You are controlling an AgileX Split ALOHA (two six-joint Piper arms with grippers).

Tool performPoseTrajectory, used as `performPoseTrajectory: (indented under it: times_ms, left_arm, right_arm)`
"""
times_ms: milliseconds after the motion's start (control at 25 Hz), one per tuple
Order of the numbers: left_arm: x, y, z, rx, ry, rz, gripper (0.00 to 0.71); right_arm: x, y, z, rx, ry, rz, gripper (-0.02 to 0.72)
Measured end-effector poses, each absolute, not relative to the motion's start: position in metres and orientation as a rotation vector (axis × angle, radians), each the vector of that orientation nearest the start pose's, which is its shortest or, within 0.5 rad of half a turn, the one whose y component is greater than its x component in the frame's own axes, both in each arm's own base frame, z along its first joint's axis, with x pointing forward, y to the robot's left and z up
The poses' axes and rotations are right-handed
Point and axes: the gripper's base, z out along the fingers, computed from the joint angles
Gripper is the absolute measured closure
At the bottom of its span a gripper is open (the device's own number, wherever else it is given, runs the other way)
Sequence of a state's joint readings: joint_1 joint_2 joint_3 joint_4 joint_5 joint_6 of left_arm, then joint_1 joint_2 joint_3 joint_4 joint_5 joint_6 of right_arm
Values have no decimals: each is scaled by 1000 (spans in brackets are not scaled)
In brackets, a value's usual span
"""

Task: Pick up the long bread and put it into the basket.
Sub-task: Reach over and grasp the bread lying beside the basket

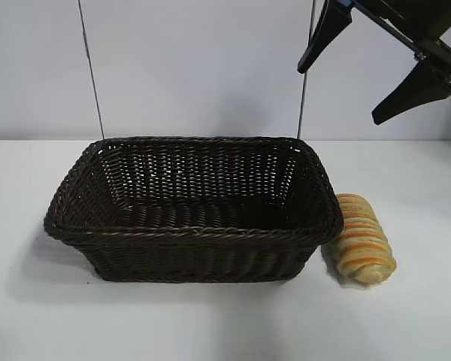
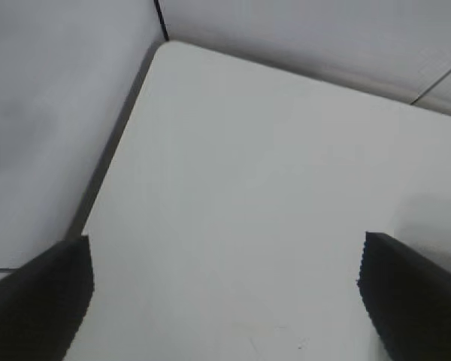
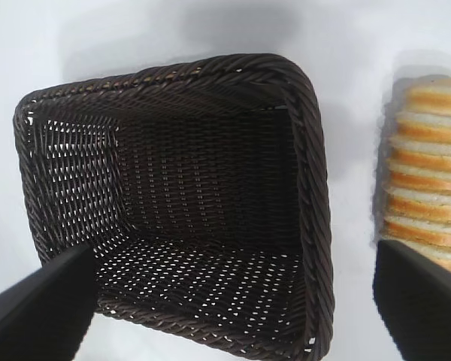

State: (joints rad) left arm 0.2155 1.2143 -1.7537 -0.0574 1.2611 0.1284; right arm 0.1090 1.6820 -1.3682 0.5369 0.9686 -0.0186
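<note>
Start at the left of the exterior view: your left arm does not appear there at all. Its wrist camera shows the left claw [image 2: 225,301] spread wide with nothing between the fingers, over a bare corner of the table [image 2: 248,188], and neither task thing is in its sight. The risk on this side is small, but if you bring that arm in, it comes in blind to the basket.

In the middle, the basket [image 1: 192,233] sits flat on the table and its floor is bare. The weave is light-looking and the sides slope outward, so a nudge against the braided rim could slide or tip it.

Just beside the basket's right end lies the long bread [image 1: 363,238], on the table, close to the outer wall but not touching it. That closeness is your main hazard. A finger going down on the basket side of the loaf may land on the rim or wedge against the wicker, shoving the basket or rolling the loaf away.

At the upper right, your right claw [image 1: 376,64] hangs high above the table, fingers spread wide and empty, angled down toward the basket and loaf. The loaf looks soft and rounded, so a pinch near one end could let it pivot and drop short of the basket. Straddle its middle across the stripes.
</note>
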Motion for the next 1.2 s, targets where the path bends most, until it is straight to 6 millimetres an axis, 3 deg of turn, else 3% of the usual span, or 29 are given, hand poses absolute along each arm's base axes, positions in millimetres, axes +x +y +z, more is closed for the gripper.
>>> performPoseTrajectory:
  times_ms: [120, 240, 360, 480, 600, 960, 1080, 1200]
  left_arm:
    - [141, 11, 518, 39, 2109, 76, 18]
    - [85, -2, 515, 116, 1990, 36, 18]
    - [36, -5, 499, 125, 1888, 37, 19]
    - [6, -6, 470, 124, 1865, 38, 19]
    - [-7, -6, 430, 124, 1903, 36, 20]
    - [12, -5, 309, 126, 2182, 10, 20]
    - [21, -5, 288, 98, 2225, -6, 20]
    - [26, -5, 280, 65, 2215, -18, 21]
  right_arm:
    - [348, 77, 290, 124, 2706, 712, 9]
    - [348, 77, 290, 124, 2706, 713, 9]
    - [348, 77, 290, 117, 2705, 712, 9]
    - [348, 77, 290, 115, 2705, 712, 9]
    - [349, 77, 290, 111, 2702, 710, 9]
    - [349, 77, 290, 96, 2700, 707, 9]
    - [349, 77, 290, 96, 2700, 707, 9]
    - [349, 77, 290, 96, 2700, 707, 9]
